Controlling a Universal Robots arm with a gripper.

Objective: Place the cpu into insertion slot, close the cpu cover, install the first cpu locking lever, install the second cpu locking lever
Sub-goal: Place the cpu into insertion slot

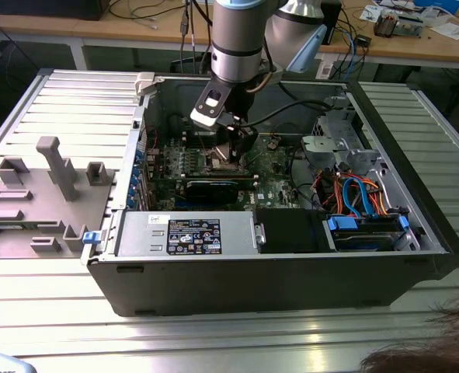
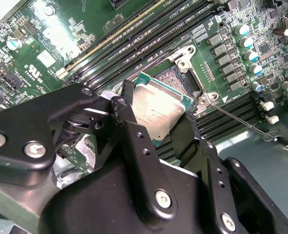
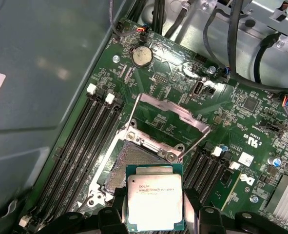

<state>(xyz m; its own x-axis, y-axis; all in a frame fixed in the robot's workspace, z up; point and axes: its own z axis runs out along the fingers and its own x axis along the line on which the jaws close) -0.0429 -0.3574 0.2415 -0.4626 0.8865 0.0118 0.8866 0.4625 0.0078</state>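
The ribbed aluminium worktop [image 1: 213,342] carries an open dark steel computer case [image 1: 252,284] lying on its side. A grey moulded fixture [image 1: 50,186] sits beside it at the exterior view's left. The arm [image 1: 237,31], a smooth silver-and-grey cylinder, reaches down into the case over the green motherboard [image 3: 241,122], whose surface is dense with fine solder points and small components. Long black memory slots [image 3: 80,146] run in parallel rows on both sides of the socket.

The gripper [image 2: 156,117] is matt black, built of bolted angular links. Its fingers [image 2: 126,105] are drawn in against two opposite edges of the cpu [image 3: 155,202], clamping it. The cpu cover [image 3: 173,108], a thin silvery stamped frame with a wide window, stands tipped up at the far side of the insertion slot [image 3: 119,165]. That slot is a square with a bright metal rim and a dark, finely grained pin field, left uncovered. The cpu, a flat square on a green base with a dull brushed-grey lid, hangs just above the slot, overlapping its near edge, and in the second wrist view it looks slightly tilted, not seated. A round silver coin cell [image 3: 142,56] lies further up the board.
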